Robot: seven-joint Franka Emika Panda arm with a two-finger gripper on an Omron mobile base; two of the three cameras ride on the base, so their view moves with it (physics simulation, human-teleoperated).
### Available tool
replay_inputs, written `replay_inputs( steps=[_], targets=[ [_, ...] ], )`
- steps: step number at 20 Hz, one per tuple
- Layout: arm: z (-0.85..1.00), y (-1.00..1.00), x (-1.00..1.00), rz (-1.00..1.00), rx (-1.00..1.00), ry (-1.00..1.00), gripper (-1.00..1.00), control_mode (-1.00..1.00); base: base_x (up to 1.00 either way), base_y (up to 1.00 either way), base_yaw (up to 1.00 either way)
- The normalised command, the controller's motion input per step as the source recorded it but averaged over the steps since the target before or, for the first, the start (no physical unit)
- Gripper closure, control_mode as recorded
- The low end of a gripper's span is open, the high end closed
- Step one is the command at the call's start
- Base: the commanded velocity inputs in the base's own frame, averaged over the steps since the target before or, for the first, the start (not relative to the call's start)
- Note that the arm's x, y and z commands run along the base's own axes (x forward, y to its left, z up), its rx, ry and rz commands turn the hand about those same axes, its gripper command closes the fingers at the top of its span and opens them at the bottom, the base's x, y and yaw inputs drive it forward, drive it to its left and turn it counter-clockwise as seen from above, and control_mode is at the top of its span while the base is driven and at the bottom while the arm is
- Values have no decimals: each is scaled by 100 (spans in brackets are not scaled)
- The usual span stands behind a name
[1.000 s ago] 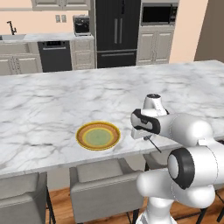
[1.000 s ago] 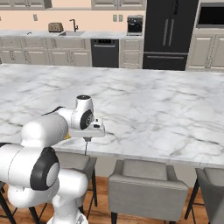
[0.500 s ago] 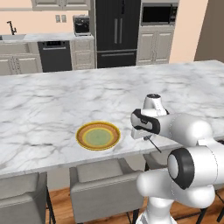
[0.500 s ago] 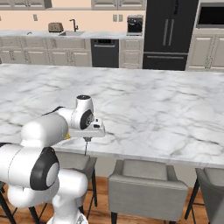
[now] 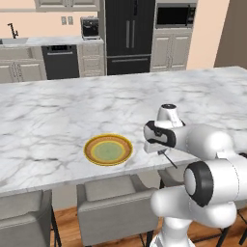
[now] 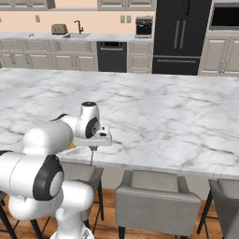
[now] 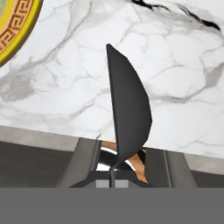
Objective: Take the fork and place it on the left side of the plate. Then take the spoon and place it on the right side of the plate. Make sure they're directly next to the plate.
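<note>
My gripper (image 5: 161, 151) hangs over the front edge of the marble island, to the right of the plate, shut on the spoon (image 5: 169, 158). The spoon's thin dark handle slants down below the hand (image 6: 91, 156). In the hand view the spoon's dark oval bowl (image 7: 129, 113) stands edge-on just in front of the camera, above the counter's edge. The yellow-gold plate (image 5: 108, 149) with its orange patterned rim lies flat near the front edge; its rim shows at the upper left of the hand view (image 7: 17, 33). The fork is out of view.
The white marble island (image 5: 58, 116) runs wide to the left and back. Grey stools (image 5: 108, 202) stand below its front edge. Cabinets, a dishwasher and a black fridge (image 5: 128, 36) line the far wall.
</note>
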Motion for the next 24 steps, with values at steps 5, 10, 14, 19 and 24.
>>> replay_inputs(
  steps=[5,10,14,19,24],
  targets=[
    [0,18,68,0,0,2,100,-100,0,0,0],
    [-1,8,67,0,0,2,100,-100,0,0,0],
    [-2,9,62,0,1,7,100,-100,0,0,0],
    [-14,20,48,-4,0,3,100,-100,0,0,0],
    [-20,27,25,-12,0,1,100,-100,0,0,0]
  ],
)
